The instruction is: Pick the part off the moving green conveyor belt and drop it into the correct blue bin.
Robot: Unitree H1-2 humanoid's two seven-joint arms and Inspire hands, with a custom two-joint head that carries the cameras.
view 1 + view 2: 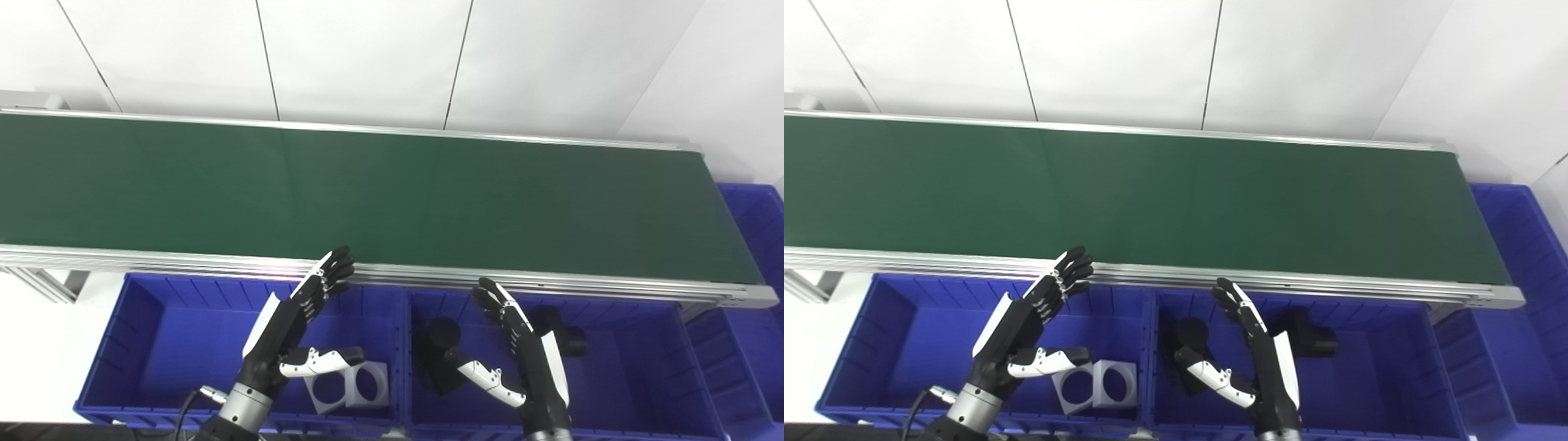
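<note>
belt [392,190] bare, no part in view. our left hand [294,324] and right hand [520,343] wait splayed, empty, just below its near rail; a late grab risks a miss.

My left hand [1020,334] hangs above the left blue bin [900,331], fingers [1072,269] spread, reaching its far rim, two white parts [1096,384] below. My right hand [1258,361] is spread over the middle blue bin [1384,367], which holds black parts [1311,337]. The green conveyor belt [1151,202] runs bare.
</note>
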